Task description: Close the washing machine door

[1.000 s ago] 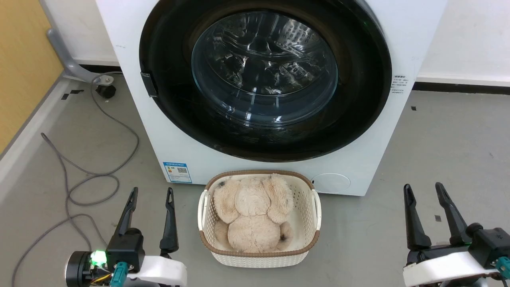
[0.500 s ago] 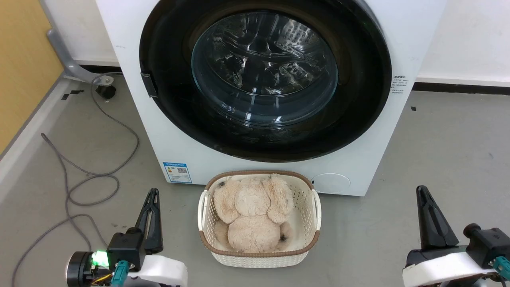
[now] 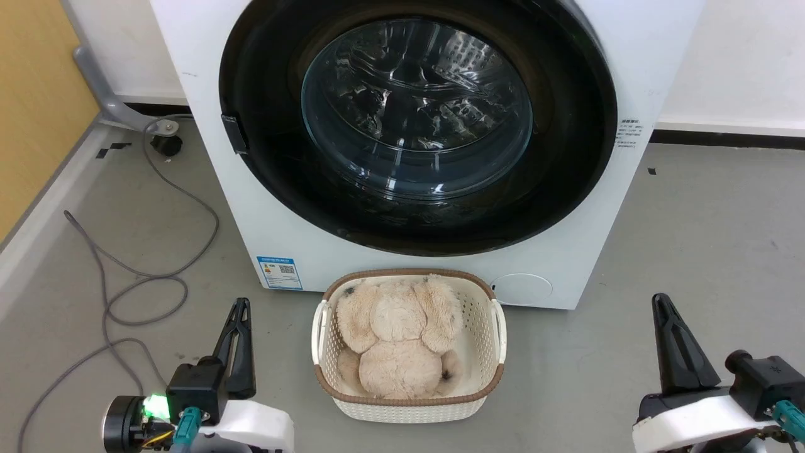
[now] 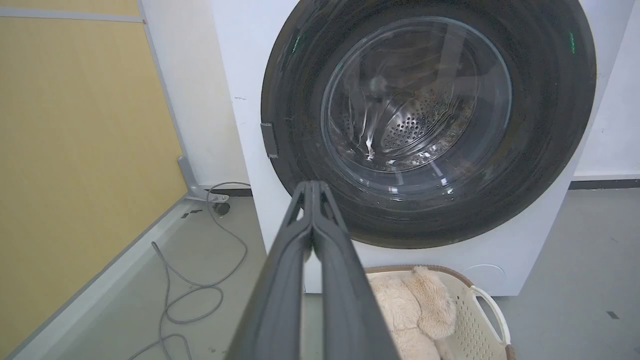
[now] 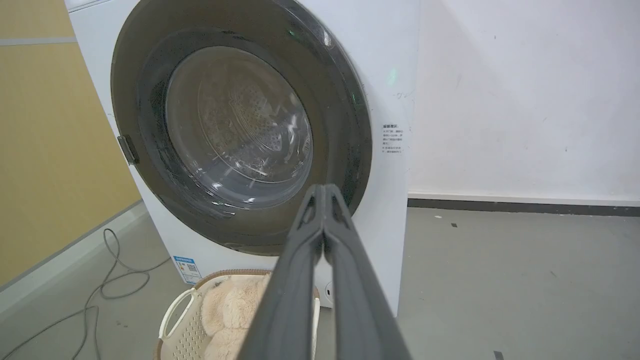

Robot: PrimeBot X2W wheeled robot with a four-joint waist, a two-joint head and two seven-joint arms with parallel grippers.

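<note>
The washing machine (image 3: 591, 251) (image 4: 240, 65) (image 5: 385, 75) is a big white box filling the top of the head view. Its round glossy black door (image 3: 566, 163) (image 4: 550, 125) (image 5: 345, 115) lies flush against the front, and the steel drum shows through the clear glass window. My left gripper (image 3: 240, 304) (image 4: 312, 186) hangs low at the lower left, shut with nothing between its fingers. At the lower right my right gripper (image 3: 660, 300) (image 5: 324, 189) is likewise shut and empty. Both stay well short of the door.
A white woven basket (image 3: 484, 352) (image 4: 480, 310) (image 5: 182, 320) holding a beige plush toy (image 3: 402, 333) stands on the floor against the machine's front, between my grippers. A grey cable (image 3: 144, 277) loops over the grey floor at the left beside a yellow wall panel (image 3: 31, 107).
Both grippers went from open to shut within the last second. Door, basket and toy have not moved.
</note>
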